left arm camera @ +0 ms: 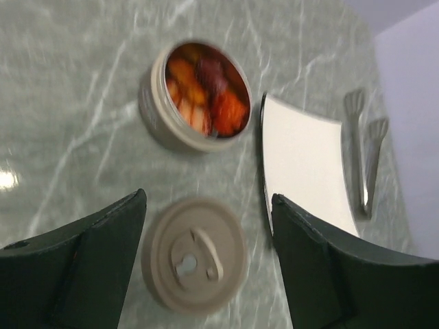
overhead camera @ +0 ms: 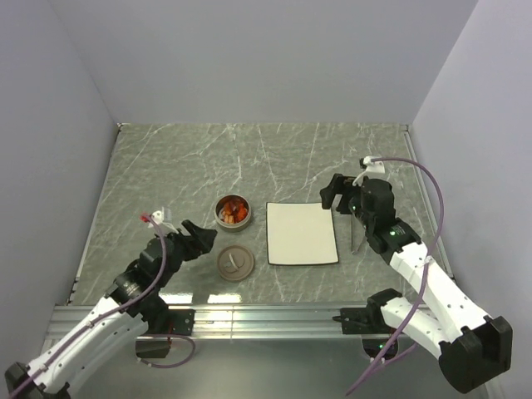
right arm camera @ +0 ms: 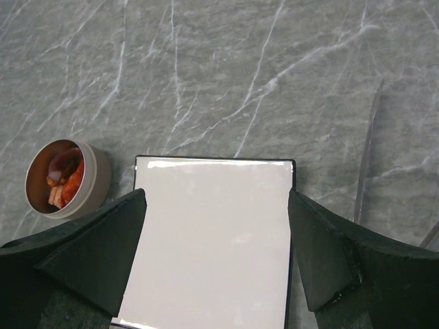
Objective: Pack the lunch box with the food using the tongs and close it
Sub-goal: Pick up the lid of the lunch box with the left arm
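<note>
The left jaws stand wide apart and grip nothing; in the left wrist view the brownish-grey round disc lid with a small centre handle [left arm camera: 194,253] lies flat on the grey-green marbled surface [overhead camera: 166,166], framed in the gap between them, and neither jaw shows contact with it. Just beyond the lid, farther out from these jaws, sits the small round silver metal lunch box tin [left arm camera: 195,96], uncovered, with the orange-brown and dark reddish food pieces [left arm camera: 206,92] packed inside. To the right of the tin lies the white square plate [left arm camera: 302,161], and past its far edge the slender silver-grey metal tongs [left arm camera: 363,161] rest on the surface. The right jaws are also spread wide and empty, hanging over the near part of the plate, which fills the gap between them. The tin shows off to their left, well apart, and one thin arm of the tongs to their right, beside the plate.
</note>
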